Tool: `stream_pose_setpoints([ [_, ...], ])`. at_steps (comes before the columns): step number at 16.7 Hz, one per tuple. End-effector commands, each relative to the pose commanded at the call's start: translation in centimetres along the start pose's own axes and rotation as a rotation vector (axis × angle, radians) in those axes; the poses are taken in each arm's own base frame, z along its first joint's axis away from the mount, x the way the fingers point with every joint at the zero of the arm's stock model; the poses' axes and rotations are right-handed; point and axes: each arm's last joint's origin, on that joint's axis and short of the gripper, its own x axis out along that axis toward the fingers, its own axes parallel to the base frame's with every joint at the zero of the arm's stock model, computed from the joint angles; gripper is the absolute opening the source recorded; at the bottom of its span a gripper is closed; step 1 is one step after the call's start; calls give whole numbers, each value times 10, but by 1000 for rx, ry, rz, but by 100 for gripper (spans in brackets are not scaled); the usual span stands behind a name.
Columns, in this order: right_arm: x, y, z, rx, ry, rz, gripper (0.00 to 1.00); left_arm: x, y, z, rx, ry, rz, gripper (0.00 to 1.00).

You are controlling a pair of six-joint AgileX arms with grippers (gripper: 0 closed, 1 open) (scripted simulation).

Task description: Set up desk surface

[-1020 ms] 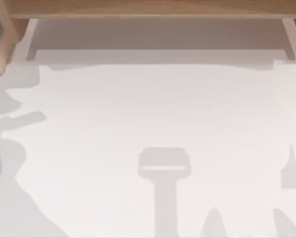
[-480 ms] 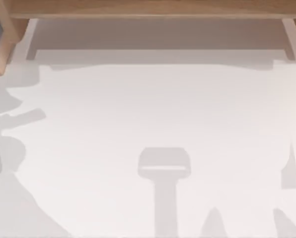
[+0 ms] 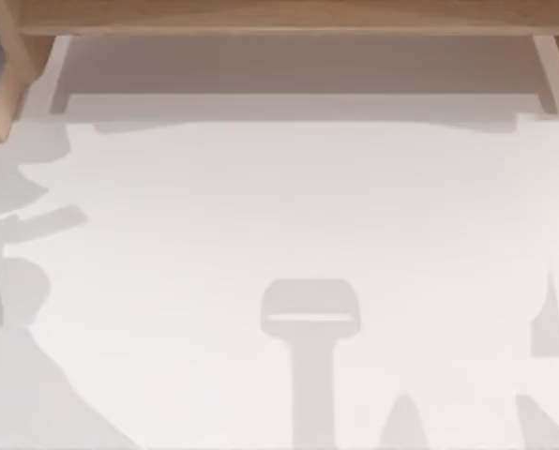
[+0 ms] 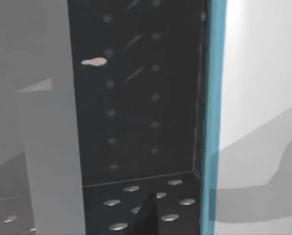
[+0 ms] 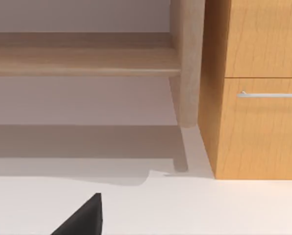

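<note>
Pincer tips are all that can be seen of either arm: a dark fingertip of the right pincer juts into the right wrist view just above the white table, and a dark fingertip of the left pincer shows in the left wrist view in front of a dark perforated panel. Whether either pincer stands apart or together cannot be told. Seen from above, the table is a plain matte white surface with nothing lying on it, only grey shadows: broad ragged ones along its left edge, a T-shaped one at the middle of the near edge, and smaller pointed ones toward the near right corner. Along the far edge runs a light-brown wooden shelf between wooden side boards, casting a band of shade beneath it. The right wrist view shows that shelf from the side, one flat side board ending above the table just beside a wooden cabinet with a thin metal handle. In the left wrist view the dark panel is bordered by a blue strip and a grey upright board.
</note>
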Motion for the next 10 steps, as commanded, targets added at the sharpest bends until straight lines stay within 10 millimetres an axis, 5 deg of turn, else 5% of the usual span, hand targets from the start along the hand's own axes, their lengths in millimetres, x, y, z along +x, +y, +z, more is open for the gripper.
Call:
stream_pose_setpoints([
  [2,0,0,0,0,0,0,100,0,0,0,0,0,0,100],
  [10,0,0,0,0,0,0,100,-1,0,-1,-1,2,0,100],
])
